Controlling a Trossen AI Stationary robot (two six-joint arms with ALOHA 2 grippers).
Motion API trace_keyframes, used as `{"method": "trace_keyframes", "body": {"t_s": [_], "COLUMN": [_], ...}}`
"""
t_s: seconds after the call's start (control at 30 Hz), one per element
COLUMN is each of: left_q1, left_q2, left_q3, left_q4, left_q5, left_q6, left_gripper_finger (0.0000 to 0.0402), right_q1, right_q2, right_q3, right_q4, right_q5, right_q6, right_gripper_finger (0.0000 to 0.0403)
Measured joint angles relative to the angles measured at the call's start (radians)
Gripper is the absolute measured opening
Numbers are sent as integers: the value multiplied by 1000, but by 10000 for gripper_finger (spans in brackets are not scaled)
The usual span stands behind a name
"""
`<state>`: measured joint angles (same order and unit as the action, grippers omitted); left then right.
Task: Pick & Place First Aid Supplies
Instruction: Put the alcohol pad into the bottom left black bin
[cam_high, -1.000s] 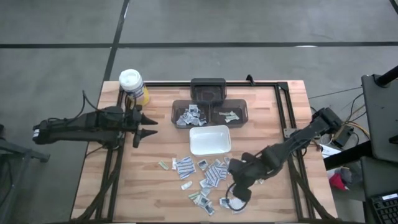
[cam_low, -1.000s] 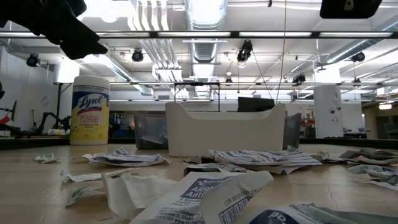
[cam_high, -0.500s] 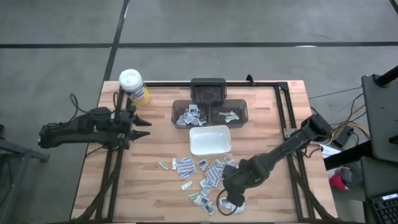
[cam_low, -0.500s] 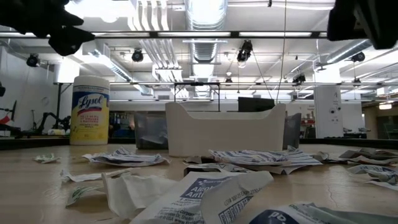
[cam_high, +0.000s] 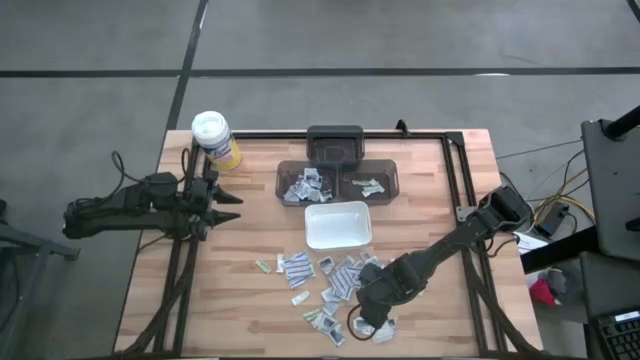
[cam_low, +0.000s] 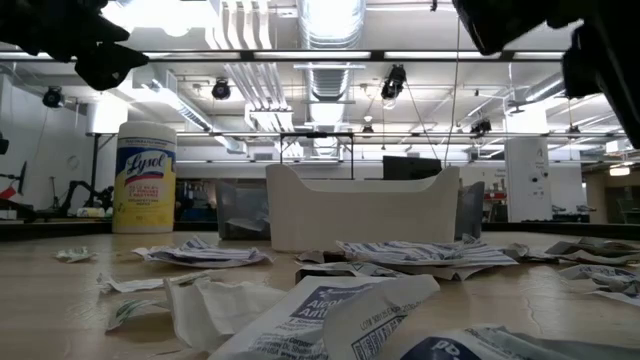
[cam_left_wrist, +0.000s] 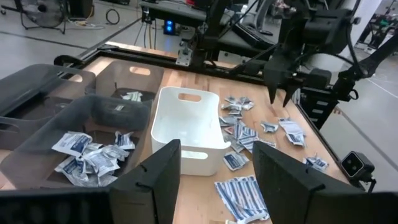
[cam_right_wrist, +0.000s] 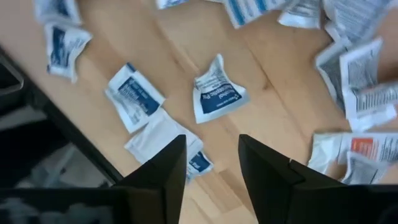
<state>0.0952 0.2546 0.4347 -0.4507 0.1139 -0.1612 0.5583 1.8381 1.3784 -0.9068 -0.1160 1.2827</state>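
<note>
The right gripper (cam_high: 368, 322) hovers released over packets (cam_high: 335, 278) scattered on the desk's (cam_high: 240, 300) near side; it should centre on one lone packet (cam_right_wrist: 216, 90) before descending. The left gripper (cam_high: 228, 200) waits, also released.

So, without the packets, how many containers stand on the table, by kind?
Canister: 1
White tray: 1
Dark bins: 3
Total: 5
</note>
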Motion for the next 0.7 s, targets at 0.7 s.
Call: {"method": "trace_keyframes", "body": {"t_s": [0.7], "left_q1": [0], "left_q2": [0], "left_q3": [0], "left_q4": [-4], "left_q5": [16], "left_q6": [8], "left_gripper_finger": [193], "right_q1": [0], "right_q2": [128], "right_q3": [-5], "right_q4": [53], "right_q5": [-42], "right_q6": [513], "right_gripper_finger": [137]}}
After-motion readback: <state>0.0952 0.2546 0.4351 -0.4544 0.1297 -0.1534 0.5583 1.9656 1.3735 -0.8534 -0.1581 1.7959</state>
